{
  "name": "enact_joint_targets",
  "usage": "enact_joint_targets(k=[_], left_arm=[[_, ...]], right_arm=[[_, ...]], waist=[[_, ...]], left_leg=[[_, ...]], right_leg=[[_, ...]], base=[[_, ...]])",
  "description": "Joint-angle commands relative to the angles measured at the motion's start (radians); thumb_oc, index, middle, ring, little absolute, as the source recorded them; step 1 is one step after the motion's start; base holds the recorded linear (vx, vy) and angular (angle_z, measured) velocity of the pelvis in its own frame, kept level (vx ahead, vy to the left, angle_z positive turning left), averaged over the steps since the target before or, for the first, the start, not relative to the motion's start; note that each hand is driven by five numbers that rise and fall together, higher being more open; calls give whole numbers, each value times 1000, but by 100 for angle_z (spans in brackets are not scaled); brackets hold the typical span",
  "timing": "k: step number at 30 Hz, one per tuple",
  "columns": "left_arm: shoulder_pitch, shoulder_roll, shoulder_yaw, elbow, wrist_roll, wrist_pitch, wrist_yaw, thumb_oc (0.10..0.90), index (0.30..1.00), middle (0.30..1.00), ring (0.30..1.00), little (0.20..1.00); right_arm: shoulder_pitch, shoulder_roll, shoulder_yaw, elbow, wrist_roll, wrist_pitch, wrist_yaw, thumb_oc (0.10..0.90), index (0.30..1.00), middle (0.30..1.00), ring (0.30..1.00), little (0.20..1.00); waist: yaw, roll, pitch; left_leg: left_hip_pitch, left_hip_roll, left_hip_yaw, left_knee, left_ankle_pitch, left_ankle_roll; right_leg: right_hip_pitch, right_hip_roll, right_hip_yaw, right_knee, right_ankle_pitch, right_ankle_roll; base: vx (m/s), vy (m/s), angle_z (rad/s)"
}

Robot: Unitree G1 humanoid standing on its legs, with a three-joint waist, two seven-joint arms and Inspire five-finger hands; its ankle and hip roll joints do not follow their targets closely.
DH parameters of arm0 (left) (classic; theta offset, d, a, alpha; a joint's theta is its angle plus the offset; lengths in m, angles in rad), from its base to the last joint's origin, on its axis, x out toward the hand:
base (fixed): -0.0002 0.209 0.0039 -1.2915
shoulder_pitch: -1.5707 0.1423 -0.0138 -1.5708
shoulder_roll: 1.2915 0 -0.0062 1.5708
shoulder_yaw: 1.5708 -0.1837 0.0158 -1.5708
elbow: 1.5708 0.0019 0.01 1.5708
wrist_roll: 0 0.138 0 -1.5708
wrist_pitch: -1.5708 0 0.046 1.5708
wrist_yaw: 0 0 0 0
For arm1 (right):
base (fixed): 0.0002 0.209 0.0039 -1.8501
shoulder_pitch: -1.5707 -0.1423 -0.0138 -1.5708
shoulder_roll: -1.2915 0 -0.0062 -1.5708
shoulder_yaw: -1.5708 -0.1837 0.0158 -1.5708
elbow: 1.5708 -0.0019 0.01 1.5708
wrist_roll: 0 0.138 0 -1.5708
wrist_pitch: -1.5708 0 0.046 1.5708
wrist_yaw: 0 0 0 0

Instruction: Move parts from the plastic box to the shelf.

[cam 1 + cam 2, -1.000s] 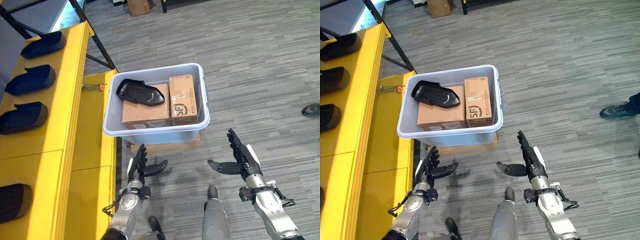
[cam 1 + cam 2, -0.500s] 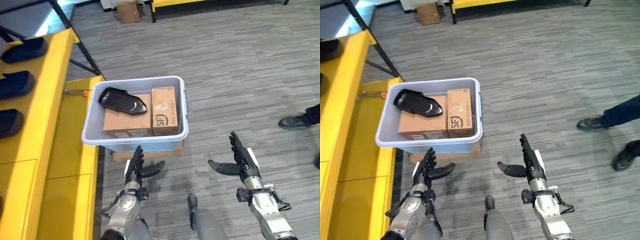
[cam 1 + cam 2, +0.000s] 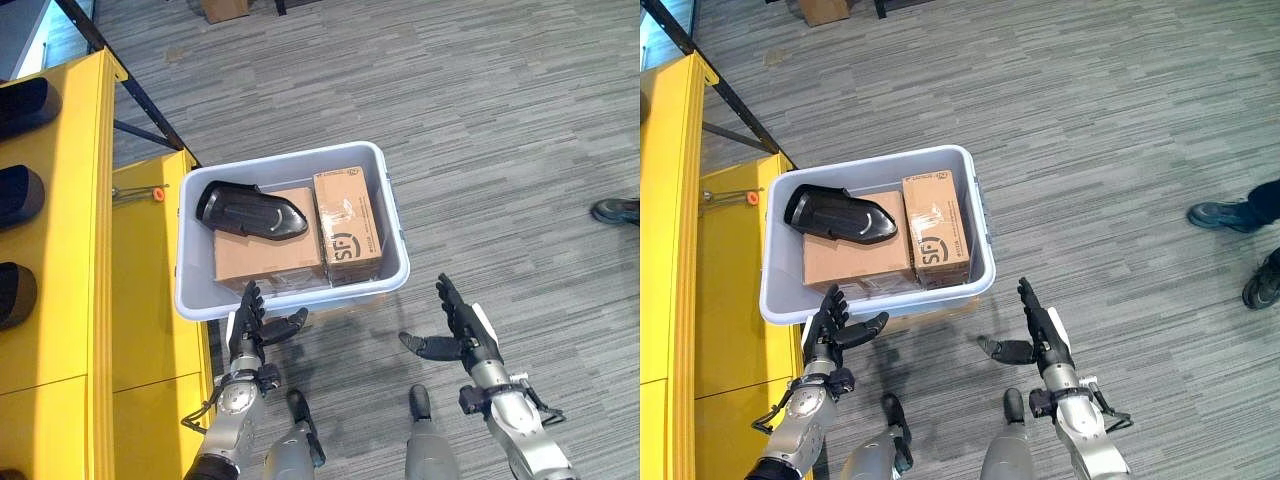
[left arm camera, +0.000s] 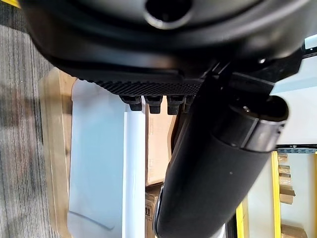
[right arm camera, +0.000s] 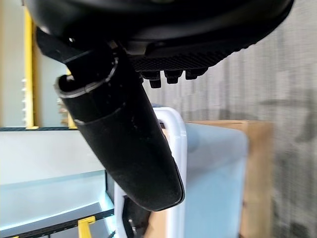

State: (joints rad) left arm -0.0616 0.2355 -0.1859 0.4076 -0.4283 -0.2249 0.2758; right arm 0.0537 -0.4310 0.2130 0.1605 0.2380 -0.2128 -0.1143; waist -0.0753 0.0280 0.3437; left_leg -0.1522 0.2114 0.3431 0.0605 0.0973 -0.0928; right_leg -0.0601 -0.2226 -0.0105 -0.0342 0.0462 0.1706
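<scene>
Inside plastic box (image 3: 290,296): black part (image 3: 250,210), two cartons (image 3: 300,235); each robot hand (image 3: 250,325) (image 3: 460,330) spread empty.

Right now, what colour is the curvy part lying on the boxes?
Black part, clearest in the left eye view.

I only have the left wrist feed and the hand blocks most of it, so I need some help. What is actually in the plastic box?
Observer: A black part lies on top of the wider cardboard box; a narrower cardboard box stands beside it.
Operator: Is the right hand holding anything?
Observer: No. The right hand is open and empty, over the floor just short of the plastic box.
Operator: And where is the shelf?
Observer: The yellow shelf runs along the robot's left, with black parts already on it.
</scene>
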Motion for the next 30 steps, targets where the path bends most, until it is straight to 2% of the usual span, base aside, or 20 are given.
enact_joint_targets(k=[1,4,6,8,9,10,11,13,14,15,16,17,18,19,20,21,23,26,30], left_arm=[[-29,28,2,-92,-6,-91,7,900,1000,1000,1000,1000],[-43,32,-9,-87,0,-85,6,900,1000,1000,1000,1000],[-57,34,-26,-83,4,-78,0,900,1000,1000,1000,1000],[-72,37,-37,-82,6,-77,-1,900,1000,1000,1000,1000],[-73,37,-37,-82,6,-78,-1,900,1000,1000,1000,1000],[-83,42,-41,-83,5,-76,0,900,1000,1000,1000,1000],[-87,45,-42,-82,6,-74,-3,900,1000,1000,1000,1000],[-94,48,-42,-85,7,-73,-3,900,1000,1000,1000,1000],[-96,48,-42,-84,5,-73,-5,900,1000,1000,1000,1000],[-106,47,-43,-71,5,-76,-4,900,1000,1000,1000,1000],[-107,46,-40,-68,6,-78,-5,900,1000,1000,1000,1000],[-109,45,-37,-63,8,-80,-3,900,1000,1000,1000,1000],[-109,38,-33,-51,10,-82,-3,900,1000,1000,1000,1000],[-109,37,-33,-51,10,-83,-3,900,1000,1000,1000,1000],[-103,30,-29,-51,13,-85,-4,900,1000,1000,1000,1000],[-101,28,-32,-47,14,-85,-7,900,1000,1000,1000,1000],[-92,18,-36,-45,13,-91,-19,900,1000,1000,1000,1000],[-90,-2,-35,-56,-3,-97,-20,900,1000,1000,1000,1000],[-87,-13,-45,-58,-9,-92,-26,900,1000,1000,1000,1000]], right_arm=[[-19,-21,-68,-102,2,-76,-13,900,1000,1000,1000,1000],[-26,-17,-70,-105,-3,-77,-17,900,1000,1000,1000,1000],[-32,-18,-70,-105,-5,-78,-19,900,1000,1000,1000,1000],[-52,-16,-56,-106,-7,-82,-24,900,1000,1000,1000,1000],[-52,-16,-56,-106,-7,-82,-24,900,1000,1000,1000,1000],[-66,-16,-42,-106,-12,-83,-26,900,1000,1000,1000,1000],[-73,-13,-34,-106,-13,-82,-25,900,1000,1000,1000,1000],[-78,-7,-25,-107,-13,-82,-22,900,1000,1000,1000,1000],[-81,-7,-23,-104,-13,-81,-20,900,1000,1000,1000,1000],[-93,-8,-19,-97,-8,-81,-19,900,1000,1000,1000,1000],[-100,-7,-16,-91,-5,-81,-18,900,1000,1000,1000,1000],[-104,-7,-15,-87,-3,-82,-19,900,1000,1000,1000,1000],[-108,-7,-17,-79,-6,-84,-22,900,1000,1000,1000,1000],[-107,-7,-17,-79,-6,-84,-22,900,1000,1000,1000,1000],[-103,-9,-20,-84,-19,-83,-22,900,1000,1000,1000,1000],[-99,-12,-24,-89,-21,-82,-20,900,1000,1000,1000,1000],[-85,-21,-37,-94,-19,-86,-10,900,1000,1000,1000,1000],[-96,-42,-47,-94,-7,-93,-11,900,1000,1000,1000,1000],[-93,-47,-53,-93,-5,-92,-11,900,1000,1000,1000,1000]], waist=[[1,-46,-96],[5,-52,-105],[5,-50,-111],[-6,-39,-100],[-4,-41,-100],[-8,-32,-86],[-15,-23,-75],[-25,-17,-61],[-34,-15,-57],[-48,-16,-49],[-57,-19,-45],[-62,-24,-46],[-70,-30,-55],[-70,-29,-54],[-78,-35,-70],[-81,-35,-72],[-84,-47,-94],[-80,-26,-126],[-81,-6,-134]], left_leg=[[-145,95,-27,198,30,-61],[-166,58,-41,218,-14,-34],[-159,15,-47,195,-42,-4],[-116,-27,-45,153,-62,33],[-115,-28,-43,151,-61,33],[-86,-44,-37,127,-69,51],[-61,-54,-35,105,-71,61],[-8,-80,-17,72,-88,75],[8,-87,-20,60,-90,75],[28,-93,-20,48,-93,68],[50,-102,-19,37,-99,63],[71,-109,-15,24,-105,57],[108,-112,-6,-3,-113,38],[110,-112,-7,-4,-112,38],[144,-113,3,-24,-116,22],[163,-113,-1,-30,-120,16],[195,-119,-15,-10,-140,1],[200,-90,-34,18,-119,-21],[206,-63,-41,39,-88,-39]], right_leg=[[91,-81,-28,160,-98,7],[96,-108,-36,178,-53,25],[60,-120,-24,255,31,23],[-25,-112,6,396,121,4],[-28,-113,9,398,120,5],[-72,-112,-1,460,152,-4],[-113,-102,-1,512,155,-5],[-171,-112,-50,548,138,-10],[-197,-93,-40,543,121,-12],[-233,-57,-41,502,72,-18],[-241,-37,-45,444,41,-19],[-236,-36,-56,361,38,-15],[-239,-49,-81,189,65,5],[-236,-49,-82,186,67,5],[-254,-65,-84,102,127,29],[-244,-65,-82,72,143,38],[-209,-71,-76,48,163,41],[-184,-47,-106,80,143,25],[-179,-30,-120,121,99,5]], base=[[149,124,9],[127,133,10],[73,165,18],[47,209,16],[23,217,3],[22,178,4],[58,257,10],[120,200,-1],[145,118,-27],[152,49,-30],[185,14,-26],[296,-60,-15],[231,-64,-7],[314,-124,17],[221,-105,32],[372,-214,24],[275,-216,11],[147,-195,46],[96,-131,-7]])
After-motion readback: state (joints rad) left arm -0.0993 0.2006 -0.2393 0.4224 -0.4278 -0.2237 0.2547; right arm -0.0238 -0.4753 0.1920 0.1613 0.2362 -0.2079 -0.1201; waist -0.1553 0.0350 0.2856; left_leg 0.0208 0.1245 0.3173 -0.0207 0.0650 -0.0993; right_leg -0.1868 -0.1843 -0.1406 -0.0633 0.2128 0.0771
